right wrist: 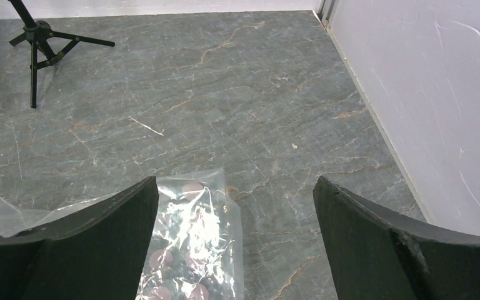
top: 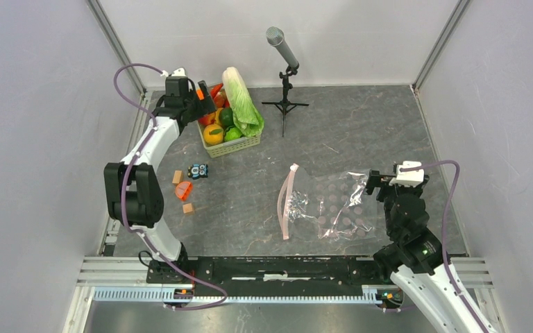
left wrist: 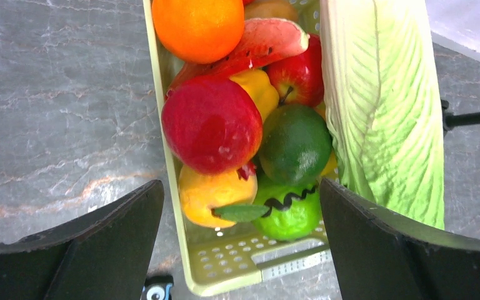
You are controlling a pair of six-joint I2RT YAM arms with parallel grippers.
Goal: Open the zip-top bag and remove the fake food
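Note:
The clear zip-top bag point(top: 330, 202) lies flat on the table with its pink zip strip point(top: 286, 201) on the left side; it looks empty. The fake food sits in a green basket point(top: 246, 144): an orange point(left wrist: 198, 25), a red fruit point(left wrist: 211, 124), a dark green fruit point(left wrist: 295, 142) and a long cabbage point(left wrist: 381, 94). My left gripper point(top: 205, 104) hovers over the basket, open and empty point(left wrist: 240, 250). My right gripper point(top: 373, 182) is open and empty at the bag's right edge; the bag's corner point(right wrist: 194, 250) shows beside its left finger point(right wrist: 100, 244).
A microphone on a tripod point(top: 284, 76) stands behind the bag. Small wooden blocks point(top: 178, 177), an orange piece point(top: 184, 190) and a small blue-black toy point(top: 198, 171) lie left of centre. Walls enclose the table on three sides.

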